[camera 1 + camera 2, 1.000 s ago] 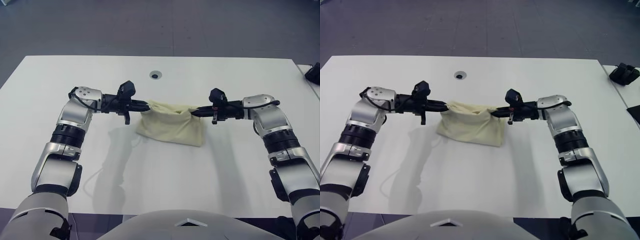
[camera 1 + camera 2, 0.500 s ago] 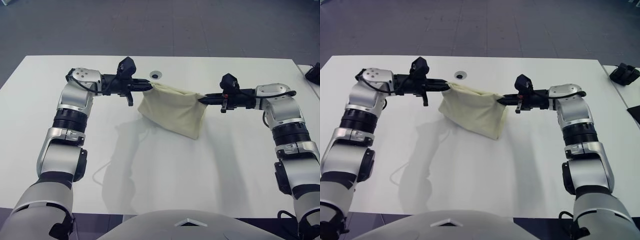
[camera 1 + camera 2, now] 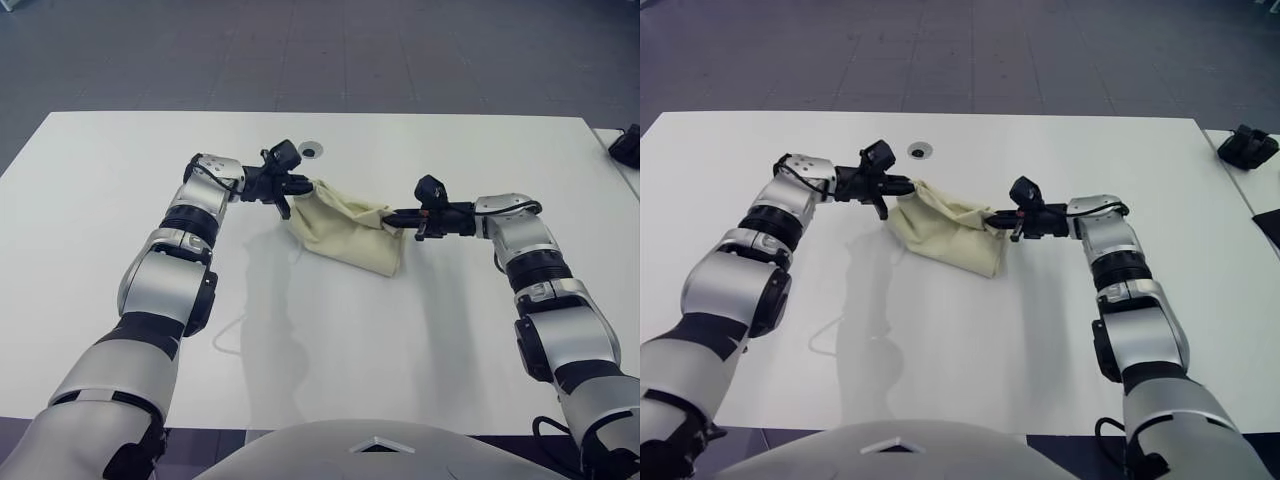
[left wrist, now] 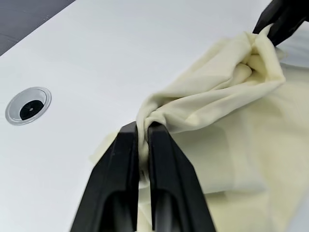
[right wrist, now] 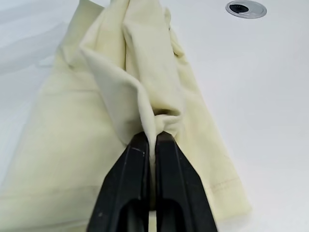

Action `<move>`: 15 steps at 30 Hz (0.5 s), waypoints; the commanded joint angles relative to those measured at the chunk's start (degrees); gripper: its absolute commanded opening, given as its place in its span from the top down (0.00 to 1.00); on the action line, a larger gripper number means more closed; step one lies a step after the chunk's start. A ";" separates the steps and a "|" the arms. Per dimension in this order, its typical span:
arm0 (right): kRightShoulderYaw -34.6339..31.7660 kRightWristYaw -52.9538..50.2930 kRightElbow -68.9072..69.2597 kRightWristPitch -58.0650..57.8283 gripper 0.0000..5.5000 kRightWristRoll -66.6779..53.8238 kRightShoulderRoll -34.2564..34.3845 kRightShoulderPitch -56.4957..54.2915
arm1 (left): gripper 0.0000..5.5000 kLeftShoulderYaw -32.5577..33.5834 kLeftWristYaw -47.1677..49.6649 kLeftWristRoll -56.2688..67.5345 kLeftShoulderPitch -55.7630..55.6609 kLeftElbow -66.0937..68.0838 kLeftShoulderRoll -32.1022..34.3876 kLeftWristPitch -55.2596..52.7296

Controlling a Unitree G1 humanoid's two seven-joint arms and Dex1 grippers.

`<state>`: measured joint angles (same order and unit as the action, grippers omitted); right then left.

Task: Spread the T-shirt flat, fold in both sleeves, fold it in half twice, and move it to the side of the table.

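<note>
A pale yellow T-shirt [image 3: 350, 232] hangs bunched near the middle of the white table [image 3: 320, 330], held slack between my two grippers. My left gripper [image 3: 309, 185] is shut on the shirt's far left corner, with cloth pinched between its black fingers [image 4: 124, 159]. The right gripper [image 3: 396, 214] is shut on the shirt's right corner, its fingers [image 5: 166, 174] clamping a ridge of fabric [image 5: 140, 87]. The top edge sags between the two grippers and the lower part rests on the table.
A round grey cable hole [image 3: 311, 150] sits in the table just behind the left gripper. A dark object [image 3: 1243, 146] lies at the far right beyond the table's edge. Bare white tabletop stretches on all sides of the shirt.
Both grippers have come closer together and lower toward the table. The shirt, stretched and lifted half a second ago, now hangs slack and bunched with its bottom on the table.
</note>
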<state>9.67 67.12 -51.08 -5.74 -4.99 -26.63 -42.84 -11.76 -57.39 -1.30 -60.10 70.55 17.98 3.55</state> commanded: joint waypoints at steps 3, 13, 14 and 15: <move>-1.02 -1.77 -4.05 2.42 1.00 1.91 0.00 -2.45 | 0.98 -0.10 1.96 -3.82 -1.71 1.84 0.15 1.72; -4.96 -16.15 -5.32 8.77 0.76 2.94 2.37 -3.78 | 0.70 6.88 9.39 -1.27 -3.49 0.41 -0.04 1.56; -5.42 -17.06 -4.67 9.42 0.73 2.79 2.56 -3.93 | 0.66 7.20 9.54 -1.32 -3.21 -0.18 0.74 2.01; -5.90 -18.12 -3.87 10.25 0.70 2.72 2.90 -4.18 | 0.64 7.45 9.65 -1.42 -2.62 -0.94 1.63 2.47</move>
<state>4.96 50.77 -56.95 3.03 -1.80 -24.32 -45.60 -5.07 -48.08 -2.65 -62.34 71.10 17.10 4.99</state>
